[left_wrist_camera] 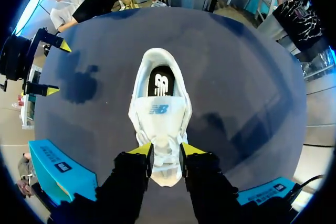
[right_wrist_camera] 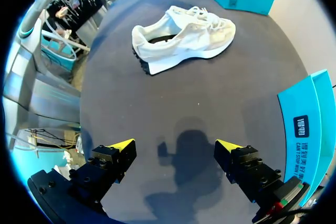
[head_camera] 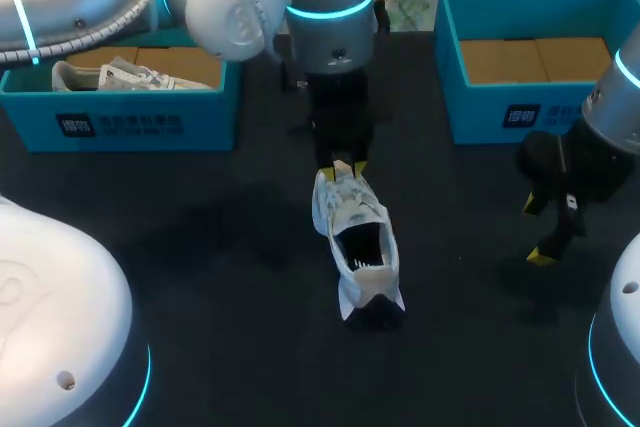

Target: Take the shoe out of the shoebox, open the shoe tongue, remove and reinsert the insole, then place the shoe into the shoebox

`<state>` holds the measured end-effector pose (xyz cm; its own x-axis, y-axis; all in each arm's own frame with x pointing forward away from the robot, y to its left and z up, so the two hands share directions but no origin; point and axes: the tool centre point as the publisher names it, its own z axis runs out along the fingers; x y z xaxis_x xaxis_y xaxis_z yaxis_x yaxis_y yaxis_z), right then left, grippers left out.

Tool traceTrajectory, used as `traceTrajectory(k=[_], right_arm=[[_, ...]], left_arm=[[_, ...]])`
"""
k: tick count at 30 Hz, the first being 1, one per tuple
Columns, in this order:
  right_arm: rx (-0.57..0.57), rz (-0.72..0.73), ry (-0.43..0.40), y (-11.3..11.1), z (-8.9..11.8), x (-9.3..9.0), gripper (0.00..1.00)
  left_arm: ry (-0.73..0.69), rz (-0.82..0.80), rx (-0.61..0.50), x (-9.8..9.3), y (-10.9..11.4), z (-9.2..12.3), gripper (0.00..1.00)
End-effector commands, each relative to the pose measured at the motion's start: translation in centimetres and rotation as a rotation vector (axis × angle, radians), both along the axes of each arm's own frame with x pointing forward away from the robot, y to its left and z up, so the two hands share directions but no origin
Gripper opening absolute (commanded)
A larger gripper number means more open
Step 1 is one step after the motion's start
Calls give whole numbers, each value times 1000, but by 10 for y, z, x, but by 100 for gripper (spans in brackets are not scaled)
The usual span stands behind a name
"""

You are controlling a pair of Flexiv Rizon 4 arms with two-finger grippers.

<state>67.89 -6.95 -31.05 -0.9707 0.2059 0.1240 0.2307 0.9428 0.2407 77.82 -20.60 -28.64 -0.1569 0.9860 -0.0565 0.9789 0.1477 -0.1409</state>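
The white sneaker (head_camera: 358, 242) lies upright at the centre of the dark surface (head_camera: 200, 247), heel toward 6 o'clock and toe toward 12. The left tool (head_camera: 347, 169) is above the toe, one yellow tip on each side. The right tool (right_wrist_camera: 175, 145) hangs with its fingers spread wide over bare surface at 3 o'clock from the sneaker. An empty shoebox (head_camera: 480, 112) sits at 2 o'clock, and a second shoebox (head_camera: 120, 122) holding another shoe (head_camera: 110, 75) sits at 10. The sneaker looks light, with a soft mesh upper that will dent under pressure. The sole edge and heel collar should be firmer holds. The tongue (left_wrist_camera: 159, 109) is best pinched at its free edge, and the insole (left_wrist_camera: 160, 82) is likely thin, floppy and prone to folding.
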Motion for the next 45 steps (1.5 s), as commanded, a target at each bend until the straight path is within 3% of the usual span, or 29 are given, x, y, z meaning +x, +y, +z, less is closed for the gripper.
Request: traceTrajectory(k=[1,11,14,21,31,37,43,44,45], right_arm=[[-1,0,-3,0,0,-1,100],[-1,0,-3,0,0,-1,100],[-1,0,-3,0,0,-1,100],[-1,0,-3,0,0,-1,100],[-1,0,-3,0,0,-1,100],[-1,0,-3,0,0,-1,100],[-1,0,-3,0,0,-1,100],[-1,0,-3,0,0,-1,100],[-1,0,-3,0,0,-1,100]], left_arm=[[2,-5,-12,-15,-2,-12,36],[63,-35,8,-45,-13,-52,38],[54,-37,15,-46,-13,-52,34],[18,-20,-31,-40,-12,-28,36],[47,-15,-7,-52,-24,-67,34],[10,3,-50,-51,-9,-31,41],[14,140,-58,-50,0,3,38],[17,180,-37,-50,1,6,43],[15,201,-5,-51,1,10,100]])
